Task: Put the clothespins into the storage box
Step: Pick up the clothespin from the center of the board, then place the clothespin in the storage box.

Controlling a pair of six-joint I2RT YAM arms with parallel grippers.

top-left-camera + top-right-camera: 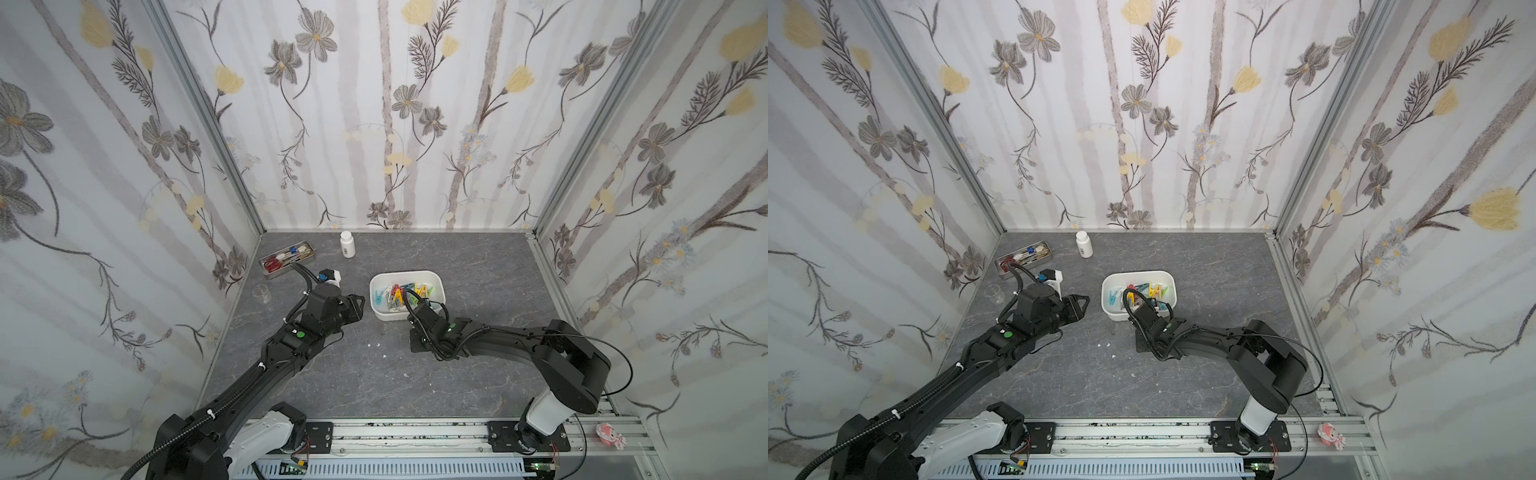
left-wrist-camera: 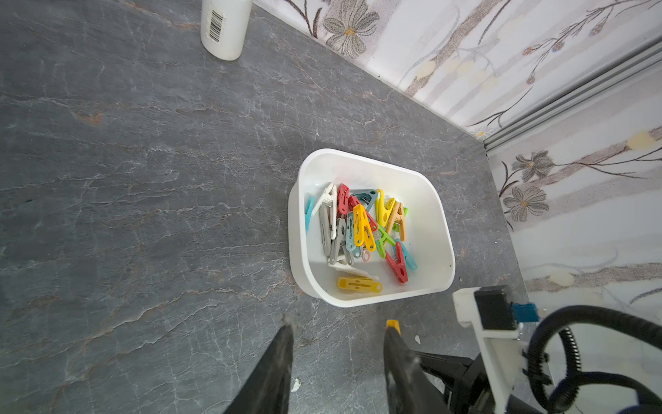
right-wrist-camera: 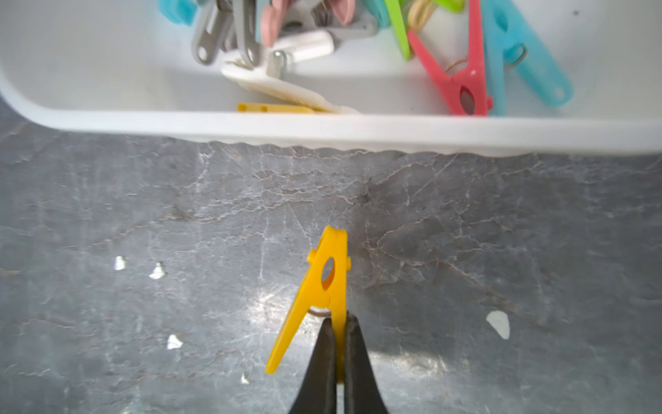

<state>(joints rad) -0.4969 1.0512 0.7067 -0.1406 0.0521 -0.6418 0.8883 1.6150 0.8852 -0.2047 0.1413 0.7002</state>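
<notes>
The white storage box (image 1: 405, 274) (image 2: 361, 157) stands mid-table with several coloured clothespins (image 1: 401, 293) (image 2: 361, 225) piled inside. My right gripper (image 3: 338, 319) is shut on one leg of a yellow clothespin (image 3: 324, 283); its other leg splays free. This clothespin hangs over the grey table, just short of the box's near wall (image 3: 322, 125). In both top views the right wrist (image 1: 432, 326) (image 1: 1152, 322) sits at that wall. My left gripper (image 1: 357, 305) (image 2: 338, 324) is open and empty, left of the box.
A white bottle (image 1: 347, 244) (image 2: 224, 28) stands near the back wall. A metal tray of tools (image 1: 286, 257) and a clear beaker (image 1: 262, 293) are at the left wall. Small white scraps (image 1: 378, 345) (image 3: 498, 322) lie on the table.
</notes>
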